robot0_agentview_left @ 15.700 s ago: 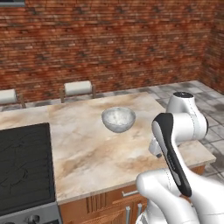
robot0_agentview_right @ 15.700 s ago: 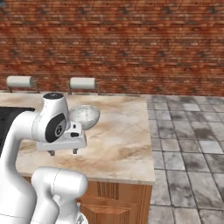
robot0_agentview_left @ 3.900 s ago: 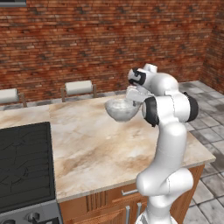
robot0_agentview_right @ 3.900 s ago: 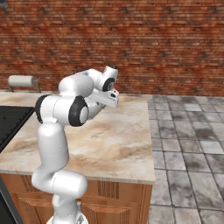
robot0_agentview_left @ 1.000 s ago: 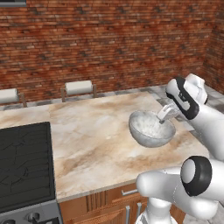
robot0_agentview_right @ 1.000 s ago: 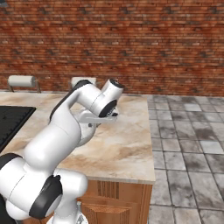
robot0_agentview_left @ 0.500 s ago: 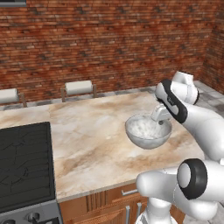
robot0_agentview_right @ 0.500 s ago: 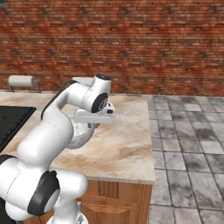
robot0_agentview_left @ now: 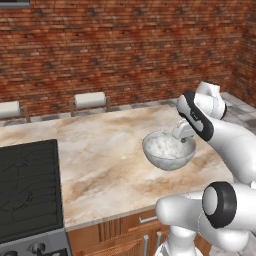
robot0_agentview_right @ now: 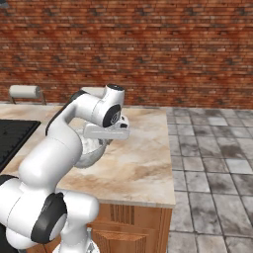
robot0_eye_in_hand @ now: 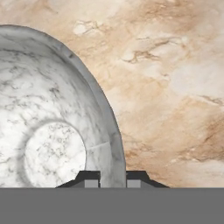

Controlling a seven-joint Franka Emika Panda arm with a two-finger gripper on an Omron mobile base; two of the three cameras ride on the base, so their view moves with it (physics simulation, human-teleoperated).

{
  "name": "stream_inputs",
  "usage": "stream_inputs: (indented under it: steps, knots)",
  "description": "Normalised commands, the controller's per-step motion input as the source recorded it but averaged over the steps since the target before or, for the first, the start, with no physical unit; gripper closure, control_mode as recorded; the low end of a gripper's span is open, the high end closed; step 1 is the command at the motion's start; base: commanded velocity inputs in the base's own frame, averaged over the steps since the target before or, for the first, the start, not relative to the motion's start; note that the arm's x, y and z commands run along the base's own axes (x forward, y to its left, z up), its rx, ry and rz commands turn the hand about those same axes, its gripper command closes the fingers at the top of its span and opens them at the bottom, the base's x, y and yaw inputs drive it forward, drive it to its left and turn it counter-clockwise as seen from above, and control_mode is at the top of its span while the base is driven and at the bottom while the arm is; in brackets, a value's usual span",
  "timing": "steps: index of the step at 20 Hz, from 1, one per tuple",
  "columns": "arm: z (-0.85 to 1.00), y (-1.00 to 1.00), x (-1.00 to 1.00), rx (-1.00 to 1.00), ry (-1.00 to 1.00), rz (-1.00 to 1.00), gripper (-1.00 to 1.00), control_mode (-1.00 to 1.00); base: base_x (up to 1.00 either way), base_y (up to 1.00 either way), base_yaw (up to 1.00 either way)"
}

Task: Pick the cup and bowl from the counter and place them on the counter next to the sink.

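The bowl [robot0_agentview_left: 167, 151] is pale grey-white and mottled, and it hangs a little above the beige marbled counter [robot0_agentview_left: 105, 165] near its right end. My gripper [robot0_agentview_left: 181, 136] is shut on the bowl's right rim, one finger inside and one outside. In the hand view the rim [robot0_eye_in_hand: 114, 148] runs down between my two fingertips [robot0_eye_in_hand: 92, 178], with the bowl's inside to the left and the counter [robot0_eye_in_hand: 175, 87] beneath. From the right base view my forearm covers much of the bowl [robot0_agentview_right: 90, 152], just under the gripper [robot0_agentview_right: 106, 139]. The cup and the sink are out of view.
A black stove top [robot0_agentview_left: 25, 185] takes up the counter's left end. Two white-backed chairs stand behind the counter by the brick wall. The counter ends at its right edge [robot0_agentview_right: 170, 163], with grey tiled floor [robot0_agentview_right: 212, 163] beyond.
Still gripping the bowl, my hand has carried it a little to the left and slightly lower over the counter. My wrist has swung with it.
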Motion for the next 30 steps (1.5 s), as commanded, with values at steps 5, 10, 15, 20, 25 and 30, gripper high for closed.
stream_inputs:
  steps: [5, 10, 15, 20, 25, 30]
  knots:
    - [0.00, 0.00, 0.00, 0.00, 0.00, 0.00, 1.00, -1.00, 0.00, 0.00, 0.00]
    - [0.00, 0.00, 0.00, 0.00, 0.00, 0.00, 1.00, 1.00, 0.00, 0.00, 0.00]
    - [0.00, 0.00, 0.00, 0.00, 0.00, 0.00, 1.00, 1.00, -0.48, 0.00, 0.00]
    - [0.00, 0.00, 0.00, 0.00, 0.00, 0.00, 1.00, 1.00, -1.00, 0.00, 0.00]
    - [0.00, 0.00, 0.00, 0.00, 0.00, 0.00, 1.00, 1.00, -0.75, 0.00, 0.00]
    - [0.00, 0.00, 0.00, 0.00, 0.00, 0.00, 1.00, 1.00, -0.03, 0.00, 0.22]
